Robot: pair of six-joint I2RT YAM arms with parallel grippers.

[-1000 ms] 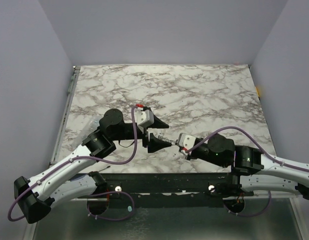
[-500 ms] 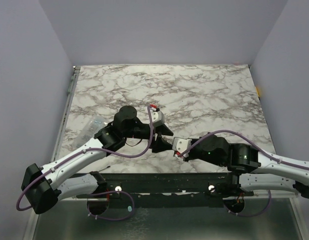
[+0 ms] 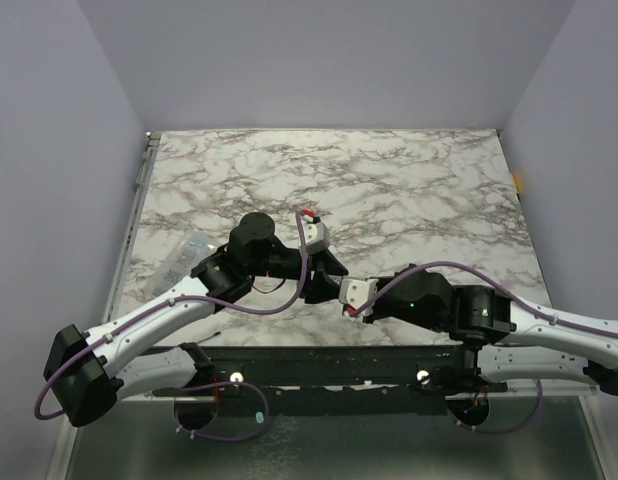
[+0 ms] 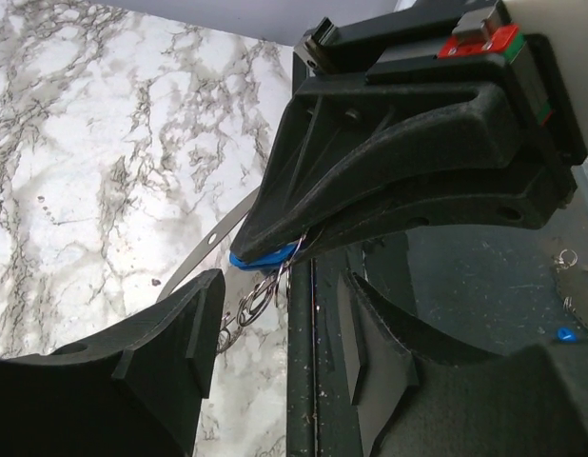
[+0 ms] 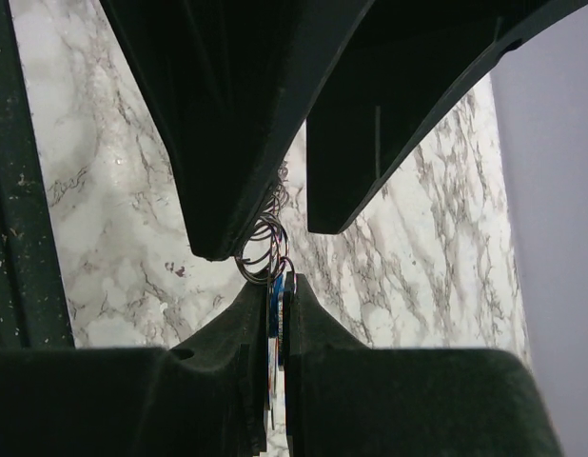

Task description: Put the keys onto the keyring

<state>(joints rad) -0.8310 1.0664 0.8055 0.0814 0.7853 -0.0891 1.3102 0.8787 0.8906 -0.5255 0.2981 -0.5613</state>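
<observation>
My right gripper (image 5: 278, 281) is shut on the blue-headed key (image 5: 276, 297), held edge-on between its pads. A cluster of small dark wire rings (image 5: 264, 249) hangs from the key's top. In the left wrist view the blue key (image 4: 261, 257) and the rings (image 4: 259, 297) stick out of the right gripper's tips. A thin pale grey metal band (image 4: 201, 255), which may be the keyring, curves behind them. My left gripper (image 4: 284, 286) is open, its fingers on either side of the rings. Both grippers, left (image 3: 322, 278) and right (image 3: 335, 288), meet at the table's front edge. No separate silver key shows.
A clear plastic packet (image 3: 182, 252) lies on the marble table (image 3: 389, 190) at the left. The black front rail (image 4: 302, 381) runs under the grippers. A small blue bit (image 4: 563, 333) and a silver bit (image 4: 566, 257) lie on the dark surface below the table edge.
My left arm has come down a little, with its open fingers around the right gripper's tips. The right gripper has hardly moved, still holding the blue key.
</observation>
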